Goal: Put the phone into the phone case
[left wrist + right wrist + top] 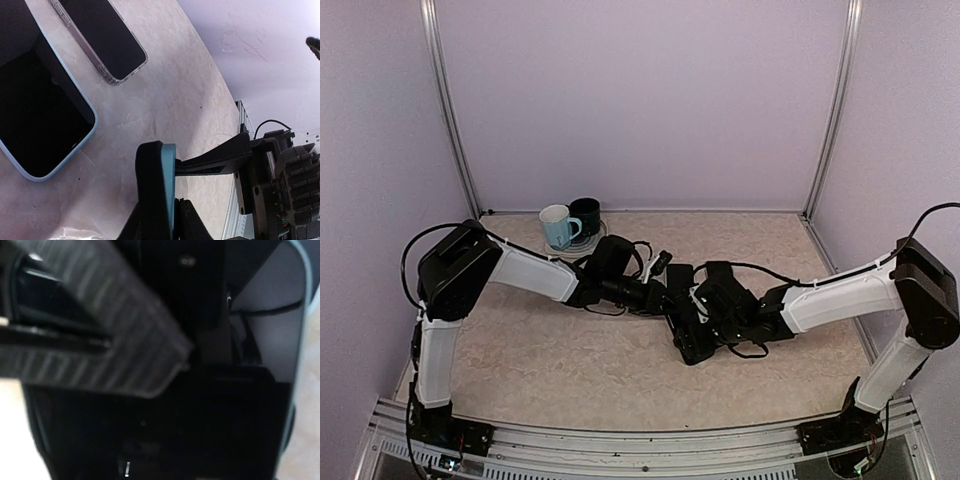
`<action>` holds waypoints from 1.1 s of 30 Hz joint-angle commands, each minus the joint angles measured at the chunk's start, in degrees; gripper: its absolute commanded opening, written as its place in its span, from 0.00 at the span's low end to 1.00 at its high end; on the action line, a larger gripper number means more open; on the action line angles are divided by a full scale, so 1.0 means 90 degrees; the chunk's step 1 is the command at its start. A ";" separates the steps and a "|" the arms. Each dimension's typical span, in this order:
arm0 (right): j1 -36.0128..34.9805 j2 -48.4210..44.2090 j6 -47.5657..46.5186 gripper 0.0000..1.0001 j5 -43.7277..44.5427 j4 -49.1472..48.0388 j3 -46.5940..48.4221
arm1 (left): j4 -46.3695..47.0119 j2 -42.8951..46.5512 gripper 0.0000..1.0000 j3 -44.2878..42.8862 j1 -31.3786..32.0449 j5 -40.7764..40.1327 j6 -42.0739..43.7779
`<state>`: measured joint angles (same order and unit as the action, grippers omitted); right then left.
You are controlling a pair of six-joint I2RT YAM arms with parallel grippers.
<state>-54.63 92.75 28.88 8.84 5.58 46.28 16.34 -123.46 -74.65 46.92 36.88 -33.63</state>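
Note:
In the left wrist view my left gripper (165, 220) is shut on a thin dark slab with a teal edge (159, 180), held edge-on above the table; I cannot tell whether it is phone or case. A black finger (215, 160) of the right arm touches its teal side. A dark phone in a light blue rim (40, 115) lies flat at the left, and a phone in a clear case (100, 40) lies beyond it. In the top view both grippers, left (665, 283) and right (705, 325), meet at the table's middle. The right wrist view is filled by a dark screen (200, 430).
A white-blue mug (558, 227) and a dark mug (586, 215) stand at the back left near the wall. Cables trail around both wrists. A ridged black part (100, 340) blocks the upper left of the right wrist view. The beige table (550, 360) lies in front.

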 commanded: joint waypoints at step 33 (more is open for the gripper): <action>0.1407 -0.2246 -0.5850 0.68 -0.5299 -0.2644 -0.1569 | -0.1526 0.2321 0.00 0.1466 0.0812 -0.0972 0.5865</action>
<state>-42.22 70.00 -14.22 -31.90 -16.01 30.15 7.46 -103.02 -61.93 54.17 29.58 14.61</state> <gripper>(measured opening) 0.770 0.113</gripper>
